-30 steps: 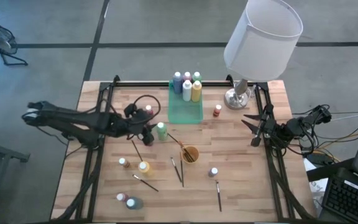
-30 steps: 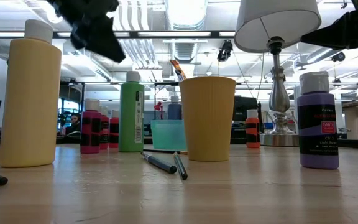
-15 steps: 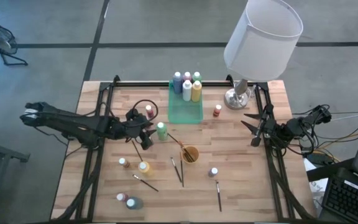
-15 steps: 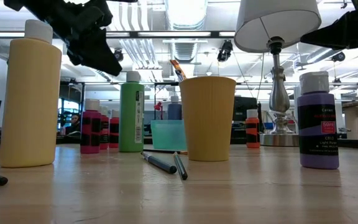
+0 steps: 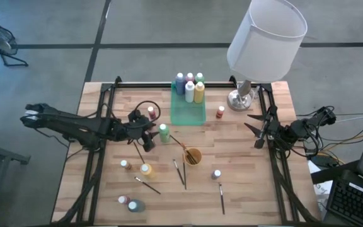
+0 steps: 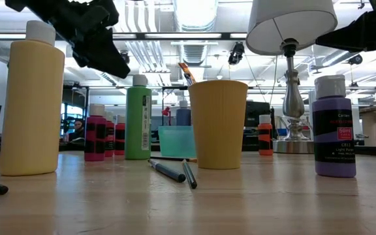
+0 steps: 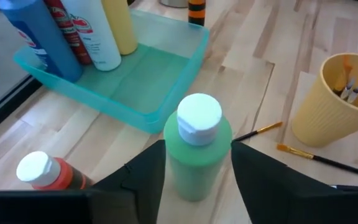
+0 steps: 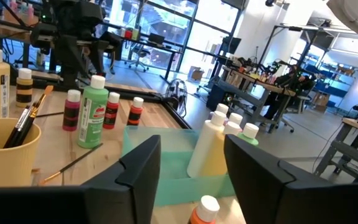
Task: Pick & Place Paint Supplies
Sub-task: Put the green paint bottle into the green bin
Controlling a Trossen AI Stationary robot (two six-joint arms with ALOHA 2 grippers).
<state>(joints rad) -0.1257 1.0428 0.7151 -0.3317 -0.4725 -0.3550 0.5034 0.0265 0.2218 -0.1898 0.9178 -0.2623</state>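
Observation:
A green paint bottle (image 5: 163,132) with a white cap (image 7: 199,116) stands upright on the wooden table, just near of the green tray (image 5: 188,111). My left gripper (image 5: 151,137) hovers open beside it on the left, above cap height in the low view (image 6: 109,62). In the left wrist view the bottle shows between the two fingers (image 7: 143,180). Several bottles (image 5: 190,88) stand in the tray's far end. My right gripper (image 5: 253,130) waits open at the table's right edge.
A pink bottle (image 5: 150,113) stands just far of my left gripper. A yellow cup (image 5: 192,156) holds brushes. Loose brushes (image 5: 180,171) and bottles, among them yellow (image 5: 145,169) and purple (image 5: 216,174), lie nearer. A lamp (image 5: 241,98) and a red bottle (image 5: 220,113) stand far right.
My left gripper has sunk a little toward the green bottle and tipped further downward, then held still. The bottles and brushes have stayed in place.

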